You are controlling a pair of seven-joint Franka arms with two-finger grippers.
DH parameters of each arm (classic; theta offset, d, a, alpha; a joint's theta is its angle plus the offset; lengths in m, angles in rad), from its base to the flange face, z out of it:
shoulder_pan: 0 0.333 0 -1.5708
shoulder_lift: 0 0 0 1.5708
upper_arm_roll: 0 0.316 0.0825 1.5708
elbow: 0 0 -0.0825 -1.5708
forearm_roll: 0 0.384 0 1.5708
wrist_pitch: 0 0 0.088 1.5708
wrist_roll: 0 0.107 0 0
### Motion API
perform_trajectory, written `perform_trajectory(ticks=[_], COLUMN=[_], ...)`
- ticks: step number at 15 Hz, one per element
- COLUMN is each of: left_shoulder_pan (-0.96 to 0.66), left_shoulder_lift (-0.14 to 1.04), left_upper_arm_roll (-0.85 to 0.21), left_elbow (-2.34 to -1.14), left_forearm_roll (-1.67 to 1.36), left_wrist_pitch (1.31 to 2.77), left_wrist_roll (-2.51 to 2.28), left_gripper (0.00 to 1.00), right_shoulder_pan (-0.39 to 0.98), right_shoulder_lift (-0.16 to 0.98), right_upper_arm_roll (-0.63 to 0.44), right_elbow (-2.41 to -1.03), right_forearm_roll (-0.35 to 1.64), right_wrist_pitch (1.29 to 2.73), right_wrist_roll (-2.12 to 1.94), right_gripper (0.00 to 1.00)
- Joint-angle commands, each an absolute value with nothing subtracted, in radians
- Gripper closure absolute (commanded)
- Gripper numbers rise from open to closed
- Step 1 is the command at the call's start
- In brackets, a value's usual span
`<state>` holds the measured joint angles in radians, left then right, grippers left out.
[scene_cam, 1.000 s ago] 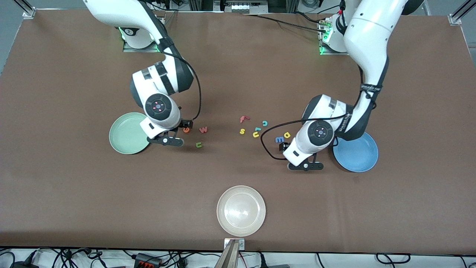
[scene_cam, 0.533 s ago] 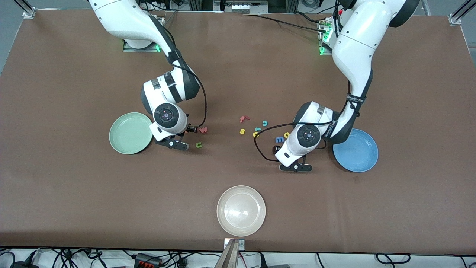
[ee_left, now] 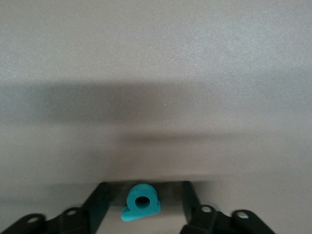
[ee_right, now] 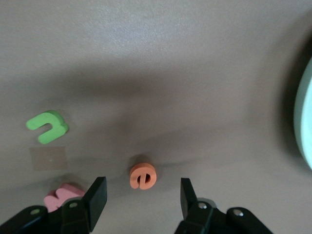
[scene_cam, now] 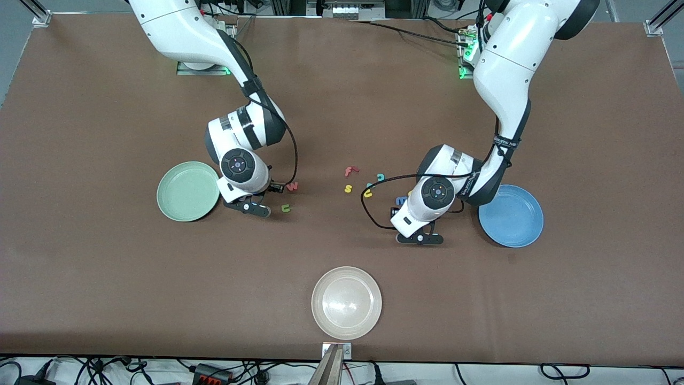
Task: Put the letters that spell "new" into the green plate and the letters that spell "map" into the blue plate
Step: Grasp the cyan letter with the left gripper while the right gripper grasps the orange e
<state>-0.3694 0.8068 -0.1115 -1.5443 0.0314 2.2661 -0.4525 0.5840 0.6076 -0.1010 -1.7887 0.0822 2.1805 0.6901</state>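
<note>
Brown cloth-covered table, read as a dial from the front camera, entries running nine o'clock to three o'clock.

1. Green plate (scene_cam: 181, 199), nine o'clock, one. Holds nothing; no letter of "new" is delivered yet.
2. Right gripper (ee_right: 142, 187), one, low at the plate's three o'clock edge. Its fingers stand apart astride the orange e (ee_right: 142, 176), touching neither side. Judged to be lined up for a pinch and a short carry to the plate.
3. Pink w (scene_cam: 292, 186), three o'clock of the green plate; olive n (scene_cam: 286, 208), four o'clock. One each, both flat on the cloth.
4. Centre cluster, not wanted: red f (scene_cam: 350, 171), yellow s (scene_cam: 348, 188), teal c (scene_cam: 380, 177), yellow u (scene_cam: 367, 194), one each; also one teal scrap I cannot read.
5. Beige-white plate (scene_cam: 346, 303), six o'clock, one, unused.
6. Blue m (scene_cam: 401, 200), one, partly under the left wrist. The yellow a is not clearly seen.
7. Left gripper (ee_left: 145, 195), one. Its fingers are parted around the teal p (ee_left: 141, 202), with a gap on each side; likely set to grasp.
8. Blue plate (scene_cam: 515, 220), three-to-four o'clock, one, bare.

Totals: plates, three; grippers, two; legible letters, nine.
</note>
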Motion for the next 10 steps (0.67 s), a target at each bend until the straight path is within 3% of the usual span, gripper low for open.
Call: perform_trajectory(ticks=[1, 6, 10], left_shoulder_pan=[-0.379, -0.377, -0.370], left_shoulder_lift=[0.792, 0.787, 0.778], left_upper_arm_roll=[-0.106, -0.106, -0.098], left_elbow=[-1.574, -1.572, -1.557], left_forearm_roll=[0.049, 0.049, 0.049], left_wrist_pitch=[2.234, 2.209, 2.210], left_wrist_roll=[-0.457, -0.453, -0.453], left_gripper=[0.50, 0.84, 0.91], right_shoulder_pan=[0.586, 0.591, 0.594], right_shoulder_lift=[0.592, 0.594, 0.595], right_upper_arm_roll=[-0.097, -0.097, -0.097], right_elbow=[-1.839, -1.852, -1.853], right_forearm_roll=[0.100, 0.133, 0.133], right_wrist_pitch=[2.238, 2.264, 2.270], right_wrist_roll=[0.703, 0.703, 0.701], right_gripper=[0.31, 0.37, 0.37])
